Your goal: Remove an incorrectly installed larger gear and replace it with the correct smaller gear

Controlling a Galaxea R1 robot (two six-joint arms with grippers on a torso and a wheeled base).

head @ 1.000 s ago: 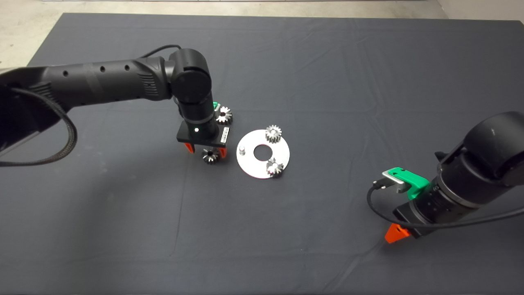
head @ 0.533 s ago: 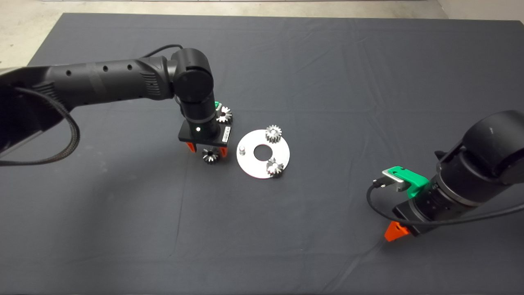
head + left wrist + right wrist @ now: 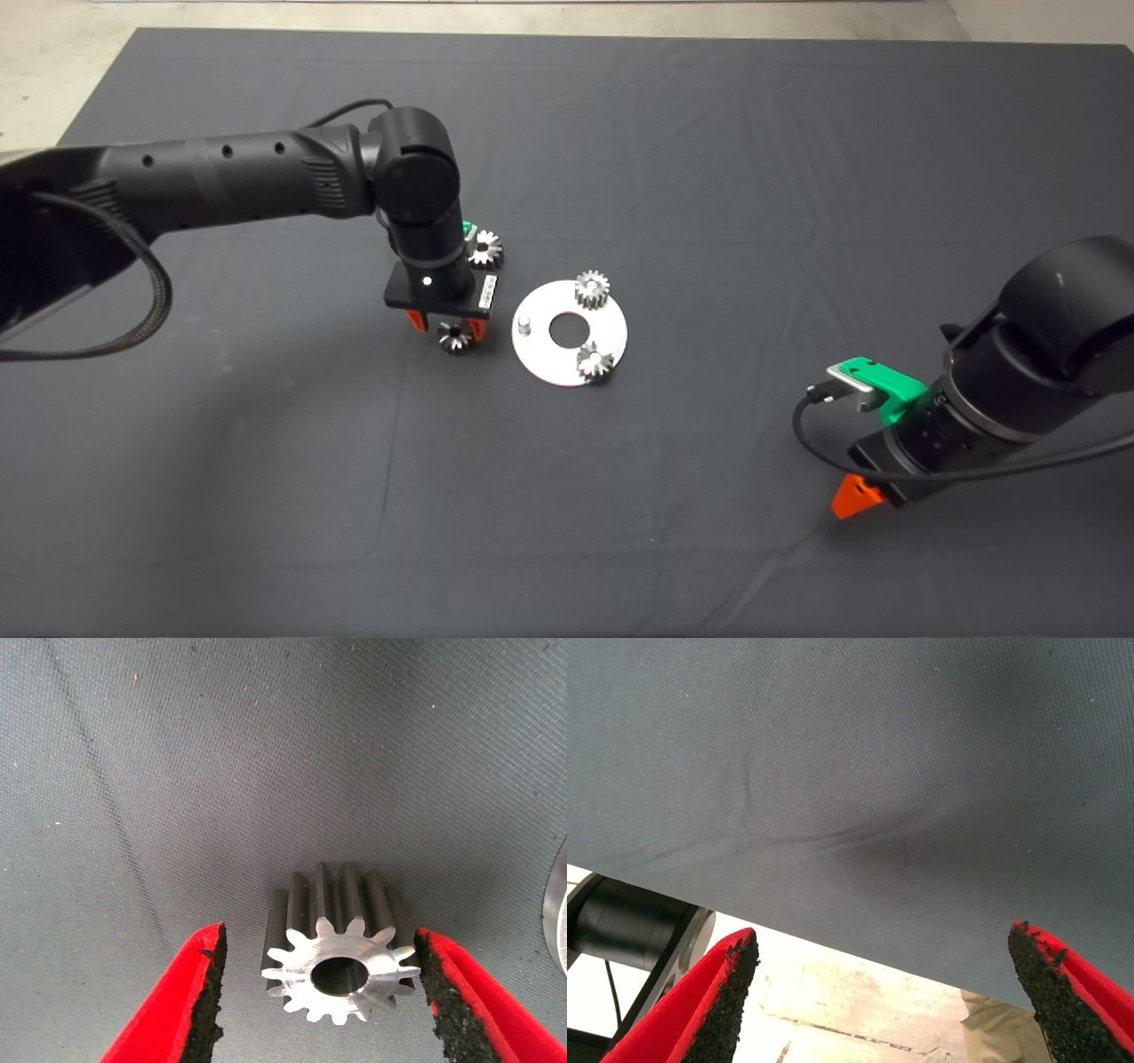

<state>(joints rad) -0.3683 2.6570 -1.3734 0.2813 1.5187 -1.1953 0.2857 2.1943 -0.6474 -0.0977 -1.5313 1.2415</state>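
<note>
A round silver plate (image 3: pixel 611 332) lies mid-mat with two grey gears on it, one at its far edge (image 3: pixel 591 289) and one at its near edge (image 3: pixel 594 362), and a bare peg (image 3: pixel 524 324). A third gear (image 3: pixel 456 338) lies on the mat left of the plate. My left gripper (image 3: pixel 446 326) stands over it, open, a finger on each side, as the left wrist view (image 3: pixel 319 933) shows around the gear (image 3: pixel 341 966). A fourth gear (image 3: pixel 486 250) lies behind that wrist, partly hidden. I cannot tell which loose gear is wider. My right gripper (image 3: pixel 855 501) is parked at lower right, open (image 3: pixel 881 935).
The dark mat (image 3: pixel 709 177) covers the table, with pale floor past its far edge. The right wrist view shows the mat's edge (image 3: pixel 859 943) with floor and a black round base (image 3: pixel 629 926) beyond.
My left gripper has settled slightly lower over the loose gear and its fingers have drawn a little closer around it. My right arm has stayed about where it was.
</note>
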